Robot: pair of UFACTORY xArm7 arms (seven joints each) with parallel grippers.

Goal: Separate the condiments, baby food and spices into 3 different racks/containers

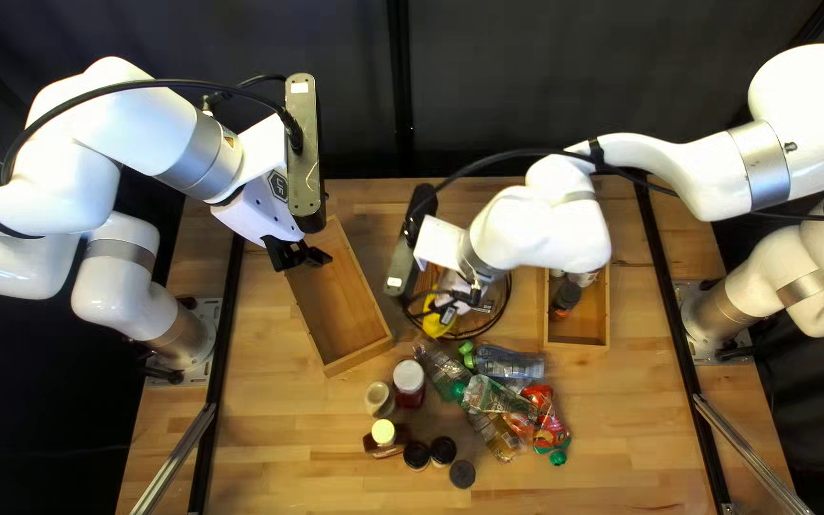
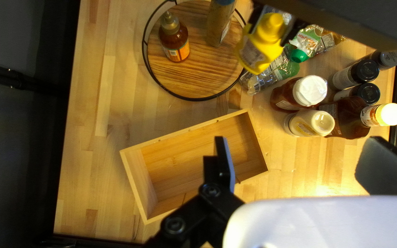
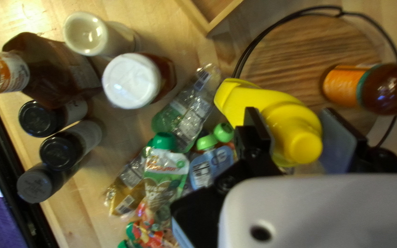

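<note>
Top left view, and the right claw [image 1: 444, 306] has the yellow bottle [image 3: 295, 124] pinched, tilted, fingers partly apart around it! Below that claw sits the round tray [image 2: 198, 76]; contact with the bottle is hard to judge. Amber bottle [image 3: 380, 87] just beside the claw, on the tray. Left claw [image 1: 301, 257]: wide open, gripping nothing, above the long box [image 2: 175, 156].

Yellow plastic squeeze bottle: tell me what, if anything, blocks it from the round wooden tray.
Only the black wire rim of the tray seems in the way, passing beside or beneath the yellow bottle; the amber bottle with an orange label stands farther in.
</note>
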